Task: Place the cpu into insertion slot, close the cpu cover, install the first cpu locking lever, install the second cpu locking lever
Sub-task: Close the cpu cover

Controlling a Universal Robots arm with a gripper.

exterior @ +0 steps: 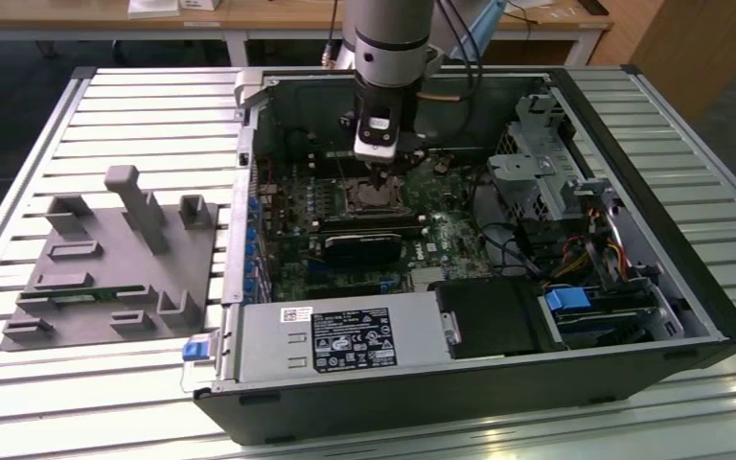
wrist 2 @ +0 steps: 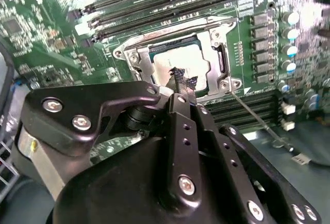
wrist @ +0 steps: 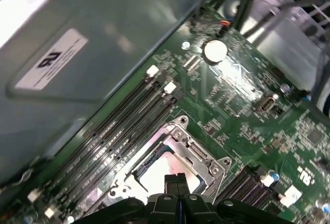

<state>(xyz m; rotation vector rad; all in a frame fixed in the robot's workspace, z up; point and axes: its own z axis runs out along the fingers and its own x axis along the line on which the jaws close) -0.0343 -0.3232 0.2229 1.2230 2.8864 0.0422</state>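
There is one arm (exterior: pixel 391 38), one gripper (wrist: pixel 175 178), one computer case (exterior: pixel 471 395) and one grey rack (exterior: pixel 93 283). In the case sit one cpu (wrist 2: pixel 178 59), one cover (wrist 2: pixel 140 64) and one round battery (wrist: pixel 215 50).

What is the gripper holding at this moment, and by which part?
Nothing. The gripper is shut with nothing between its fingers, its tips over the cpu, which lies in the window of the cpu cover.

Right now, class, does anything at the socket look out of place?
One thing: a thin lever juts slantwise from a corner of the cover across the memory slots instead of lying along it. The cpu sits square under the shut gripper.
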